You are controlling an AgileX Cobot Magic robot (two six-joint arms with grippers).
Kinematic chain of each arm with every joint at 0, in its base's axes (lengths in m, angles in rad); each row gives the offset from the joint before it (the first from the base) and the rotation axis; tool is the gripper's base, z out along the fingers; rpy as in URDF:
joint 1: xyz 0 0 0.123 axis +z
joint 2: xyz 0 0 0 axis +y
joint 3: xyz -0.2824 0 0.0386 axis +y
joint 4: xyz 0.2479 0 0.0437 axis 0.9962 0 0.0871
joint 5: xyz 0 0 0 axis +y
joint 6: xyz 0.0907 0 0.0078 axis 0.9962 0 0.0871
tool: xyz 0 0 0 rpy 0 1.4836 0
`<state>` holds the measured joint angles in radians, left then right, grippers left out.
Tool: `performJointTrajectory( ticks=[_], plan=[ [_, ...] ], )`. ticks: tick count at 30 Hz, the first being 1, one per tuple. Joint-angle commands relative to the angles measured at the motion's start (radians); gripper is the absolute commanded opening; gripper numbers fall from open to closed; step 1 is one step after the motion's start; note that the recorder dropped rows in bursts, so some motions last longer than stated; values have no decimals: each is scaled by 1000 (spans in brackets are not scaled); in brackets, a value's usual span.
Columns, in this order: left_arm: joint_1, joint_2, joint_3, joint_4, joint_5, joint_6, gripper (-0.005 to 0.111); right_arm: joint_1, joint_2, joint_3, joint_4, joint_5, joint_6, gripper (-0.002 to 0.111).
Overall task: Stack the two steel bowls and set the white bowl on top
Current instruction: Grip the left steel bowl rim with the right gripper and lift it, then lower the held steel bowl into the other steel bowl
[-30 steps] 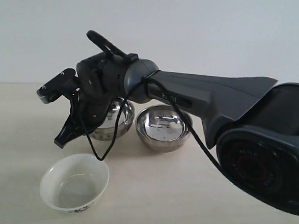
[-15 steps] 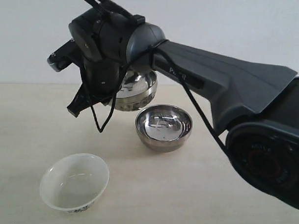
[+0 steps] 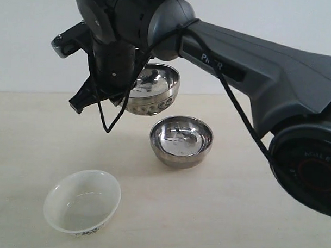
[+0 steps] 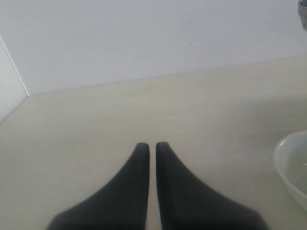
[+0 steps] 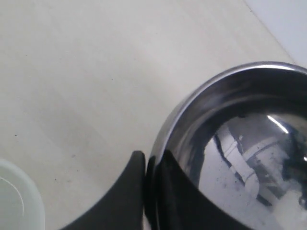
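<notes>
Firmly, the right tool (image 5: 149, 160) pinches the raised steel bowl (image 3: 156, 91), eleven o'clock from the resting steel bowl (image 3: 181, 140). The left tool (image 4: 151, 146) is clenched, empty.

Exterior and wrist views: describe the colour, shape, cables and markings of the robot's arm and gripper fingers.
The right arm is smooth dark grey, with a rounded wrist, blurred white lettering and a thin black cable looping below. The left gripper and right gripper have black fingers tapering to narrow tips.
</notes>
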<state>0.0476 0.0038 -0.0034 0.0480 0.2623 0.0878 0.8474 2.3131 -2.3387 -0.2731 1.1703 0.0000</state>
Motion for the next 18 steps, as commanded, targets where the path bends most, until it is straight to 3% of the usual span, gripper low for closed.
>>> performJointTrajectory(
  ticks=[1, 13, 18],
  plan=[
    [0, -4, 3, -7, -6, -10, 4, -1, -20, -7, -34, 17, 47, 0],
    [0, -4, 3, -7, -6, -10, 4, -1, -101, -7, 3, 51, 65, 0],
    [0, -4, 3, -7, -6, -10, 4, 1, -172, 93, 16, 51, 88, 0]
  ],
)
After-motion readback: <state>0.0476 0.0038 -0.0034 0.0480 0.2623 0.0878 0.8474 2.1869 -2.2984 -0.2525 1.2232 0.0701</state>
